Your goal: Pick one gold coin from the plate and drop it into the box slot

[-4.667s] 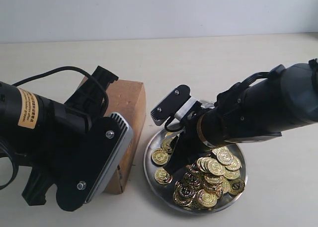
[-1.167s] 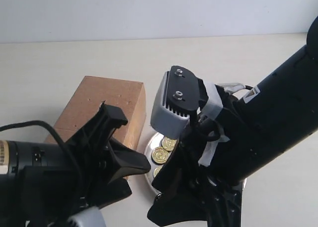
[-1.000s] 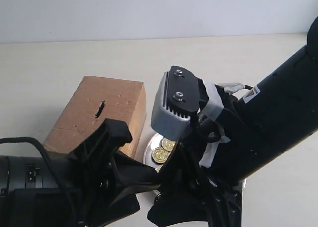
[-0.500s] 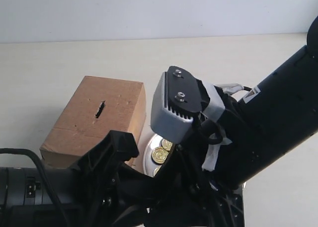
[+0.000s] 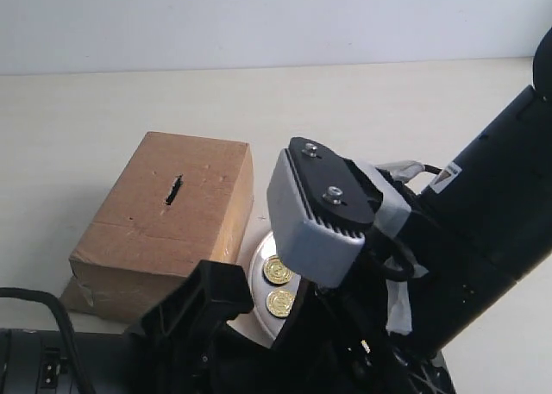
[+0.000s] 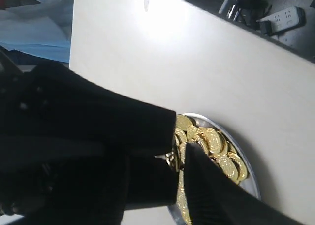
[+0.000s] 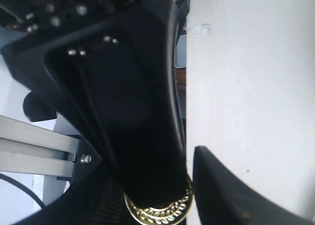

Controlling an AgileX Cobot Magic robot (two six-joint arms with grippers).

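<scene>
Brown cardboard marks the box at left centre of the exterior view, standing on a pale table with its top face up; the box slot is a short dark slit in the middle of that face. Just beside the box's lower right corner a sliver of the plate shows, with two gold coins lying flat on it; the rest of the dish is hidden under the right arm, which reaches in from the right edge carrying a grey camera housing. The left arm fills the lower left corner, one black finger rising next to the plate; neither arm's fingertips can be seen from here. In the left wrist view, the left gripper hangs over the plate's heap of coins at lower centre of the frame; its two black fingers stand part open, and whether anything is pinched there cannot be told. In the right wrist view, the right gripper is part open, bare table filling the right half of the frame; a gold coin, its wreathed rim showing at the bottom edge, is held at the tip of the broad finger.
</scene>
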